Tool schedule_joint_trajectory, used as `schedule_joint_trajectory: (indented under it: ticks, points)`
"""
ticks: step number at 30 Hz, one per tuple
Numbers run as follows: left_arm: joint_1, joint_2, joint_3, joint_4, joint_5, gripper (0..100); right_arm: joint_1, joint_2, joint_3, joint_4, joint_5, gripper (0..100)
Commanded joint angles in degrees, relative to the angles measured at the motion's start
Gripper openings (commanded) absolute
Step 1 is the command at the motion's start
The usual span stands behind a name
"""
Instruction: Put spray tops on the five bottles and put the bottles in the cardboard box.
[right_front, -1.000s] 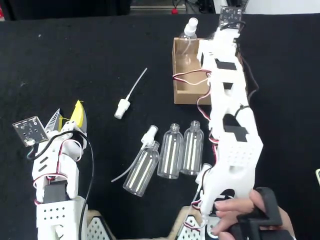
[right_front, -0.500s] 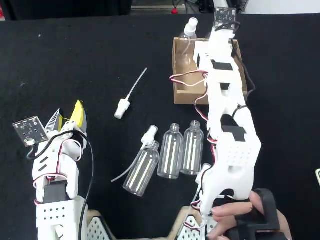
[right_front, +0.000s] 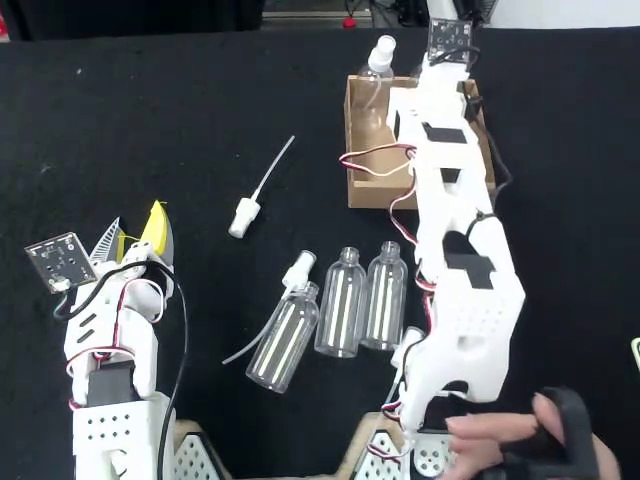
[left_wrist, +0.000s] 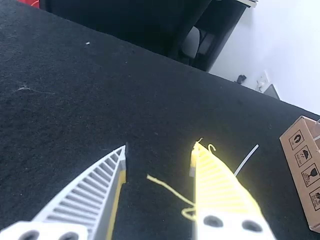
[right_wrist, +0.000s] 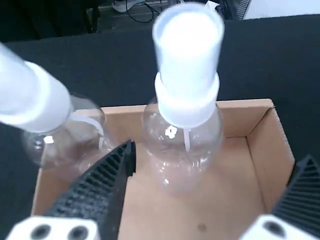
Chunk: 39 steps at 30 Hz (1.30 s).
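Presently the fingers of the right gripper (right_wrist: 217, 152) are held wide apart on either side of a capped bottle (right_wrist: 185, 125) standing in the cardboard box (right_wrist: 265, 150); those of the left gripper (left_wrist: 160, 150) are also parted, over bare table (left_wrist: 100, 75). Boxing of this bottle is judged done. Next, a straight withdrawal clear of the cap is called for, then attention to the three bottles (right_front: 342, 300) lying outside the box.

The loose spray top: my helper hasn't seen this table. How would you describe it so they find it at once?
On the black table, start at the cardboard box and look toward the left arm's side. The loose spray top lies there alone, a white head with a thin tube trailing from it; unlike the tops on bottles, it touches nothing.
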Motion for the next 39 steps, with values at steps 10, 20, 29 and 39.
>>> schedule_joint_trajectory:
  ticks: [10, 20, 29, 39]
  points:
    - [0.48, -0.44, 1.36, 0.26, -0.7, 20, 1.14, -18.33, -0.31, 20.92, -0.53, 44.5]
    - [0.4, -0.53, 1.36, 0.26, -0.7, 20, 3.43, -31.87, -0.4, 45.8, -0.44, 44.1]
    - [0.48, -0.53, 1.36, 0.26, -0.7, 20, -2.55, -37.14, 0.75, 68.48, -0.62, 31.9]
    - [-0.22, -0.62, 1.36, 0.26, -0.7, 20, -22.15, -37.67, 12.88, 73.49, 1.32, 33.5]
